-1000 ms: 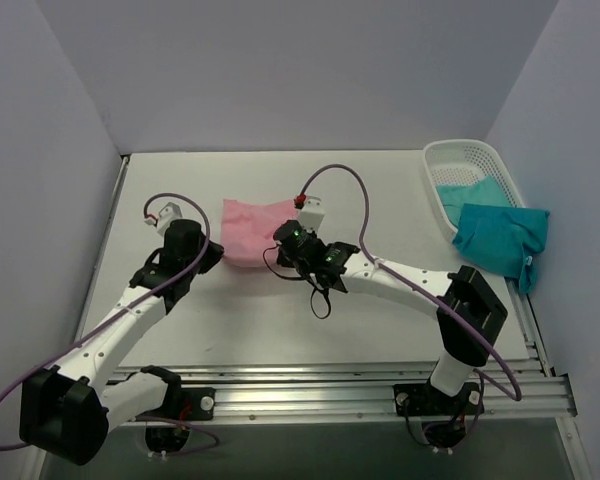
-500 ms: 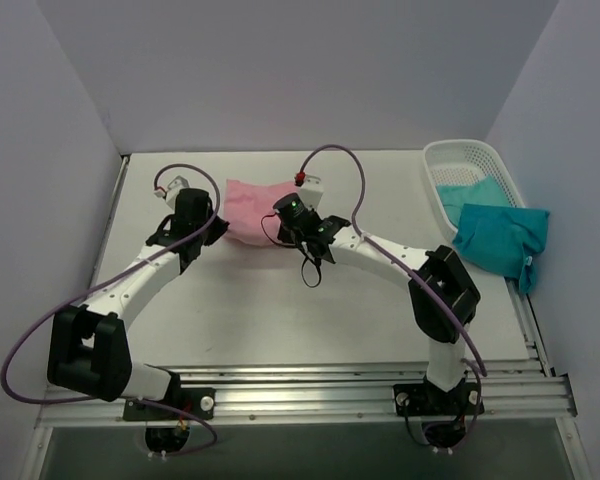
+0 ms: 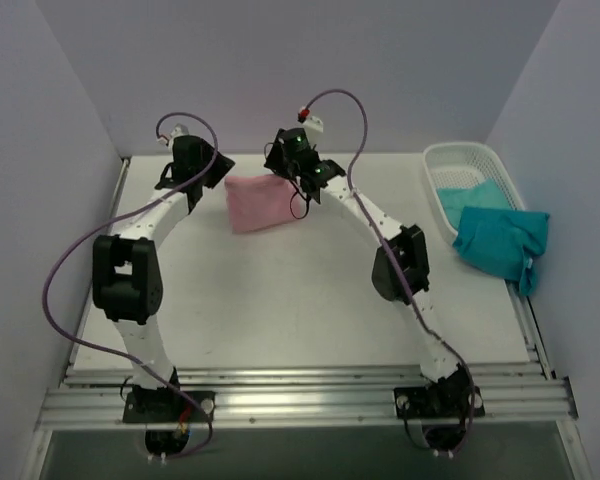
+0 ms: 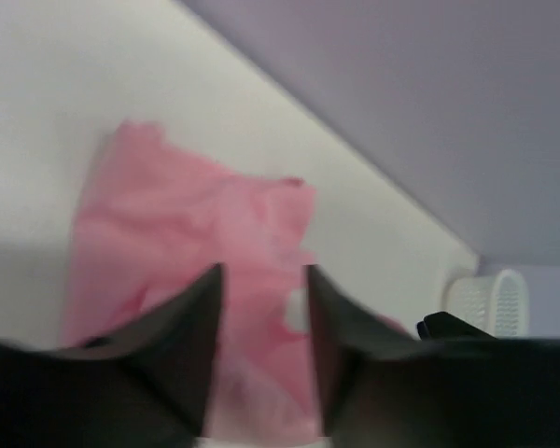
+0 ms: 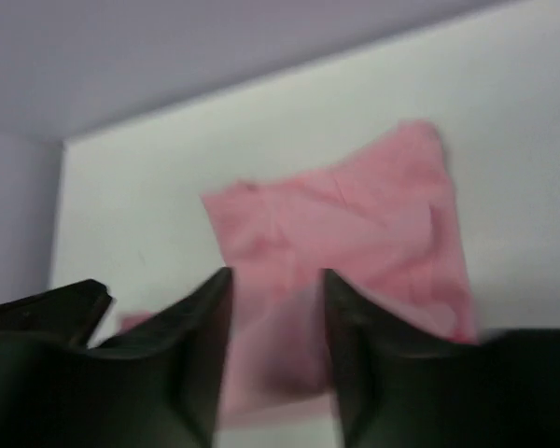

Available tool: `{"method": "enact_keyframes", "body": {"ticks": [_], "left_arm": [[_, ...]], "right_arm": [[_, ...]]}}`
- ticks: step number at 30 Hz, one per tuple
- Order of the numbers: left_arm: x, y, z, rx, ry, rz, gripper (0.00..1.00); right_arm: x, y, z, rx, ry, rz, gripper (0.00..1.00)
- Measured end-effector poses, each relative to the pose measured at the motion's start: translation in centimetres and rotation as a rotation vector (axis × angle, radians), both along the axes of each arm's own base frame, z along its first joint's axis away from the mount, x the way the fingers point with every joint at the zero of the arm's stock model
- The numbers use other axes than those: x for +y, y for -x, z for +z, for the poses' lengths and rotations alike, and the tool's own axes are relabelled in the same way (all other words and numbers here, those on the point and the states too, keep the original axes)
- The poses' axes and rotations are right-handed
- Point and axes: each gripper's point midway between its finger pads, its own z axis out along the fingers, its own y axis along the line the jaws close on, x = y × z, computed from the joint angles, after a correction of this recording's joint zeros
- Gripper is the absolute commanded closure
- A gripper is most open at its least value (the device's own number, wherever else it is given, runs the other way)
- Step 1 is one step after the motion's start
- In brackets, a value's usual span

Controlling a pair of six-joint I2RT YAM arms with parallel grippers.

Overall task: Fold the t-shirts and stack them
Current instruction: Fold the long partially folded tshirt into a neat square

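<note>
The light pink t-shirt (image 3: 257, 204) lies folded in a small rumpled rectangle at the back of the table. My left gripper (image 3: 218, 172) hovers at its back left corner and my right gripper (image 3: 278, 162) at its back right corner. In the left wrist view the left gripper (image 4: 261, 275) stands open, with pink cloth (image 4: 177, 224) showing in the gap and beyond. The right gripper (image 5: 275, 275) is also open over the pink cloth (image 5: 355, 224). One teal t-shirt (image 3: 500, 240) hangs over the basket's near edge. Another teal t-shirt (image 3: 468, 192) lies inside the basket.
A white lattice basket (image 3: 465, 157) stands at the back right by the right wall; it also appears as a white basket (image 4: 485, 299) in the left wrist view. The back wall is close behind both grippers. A metal rail (image 3: 300, 395) runs along the near table edge.
Both arms stretched toward the back wall, carrying the pink shirt's near edge over itself. Both grippers were shut on the cloth and now stand open. The shirt lies further back.
</note>
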Motion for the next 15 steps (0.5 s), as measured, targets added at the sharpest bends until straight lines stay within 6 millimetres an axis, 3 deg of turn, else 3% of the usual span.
{"method": "enact_keyframes", "body": {"ticks": [1, 2, 3, 4, 5, 6, 8, 9, 10, 11, 13, 15], "left_arm": [[-0.3, -3.6, 0.8, -0.043, 0.019, -0.019, 0.07], [-0.8, -8.1, 1.2, -0.085, 0.053, -0.043, 0.02], [-1.1, -11.8, 1.5, -0.131, 0.079, -0.065, 0.06], [-1.6, -15.3, 0.6, -0.163, 0.118, -0.087, 0.06], [-2.0, -18.0, -0.2, -0.2, 0.154, -0.119, 0.06], [-2.5, -19.9, -2.1, -0.21, 0.188, -0.156, 0.06], [-2.7, -21.2, -7.6, -0.147, 0.225, -0.195, 0.06], [-2.6, -21.0, -10.4, -0.099, 0.225, -0.204, 0.06], [-2.6, -20.8, -11.7, -0.08, 0.239, -0.22, 0.06], [-2.5, -20.7, -11.8, -0.074, 0.228, -0.229, 0.06], [-2.0, -19.0, -10.5, -0.023, 0.202, -0.224, 0.06], [-1.4, -16.3, -7.9, -0.04, 0.181, -0.203, 0.06]], "right_arm": [[0.0, -3.7, 1.5, -0.064, -0.044, -0.025, 0.0], [-0.6, -7.0, 2.5, -0.128, -0.079, -0.047, 0.0], [-1.8, -9.8, 2.7, -0.168, -0.105, -0.07, 0.0], [-3.4, -12.4, 2.5, -0.204, -0.137, -0.093, 0.0], [-6.1, -14.6, 0.9, -0.208, -0.15, -0.131, 0.0], [-8.5, -15.6, -1.6, -0.176, -0.141, -0.161, 0.0], [-14.0, -16.0, -7.4, -0.094, -0.096, -0.235, 0.0], [-16.5, -15.4, -10.2, -0.057, -0.07, -0.267, 0.0], [-18.6, -13.8, -13.1, -0.003, -0.036, -0.291, 0.0], [-19.5, -13.4, -13.3, -0.029, -0.047, -0.3, 0.0], [-19.2, -11.9, -11.4, -0.042, -0.047, -0.286, 0.0], [-17.0, -10.8, -7.4, -0.102, -0.076, -0.24, 0.0]]}}
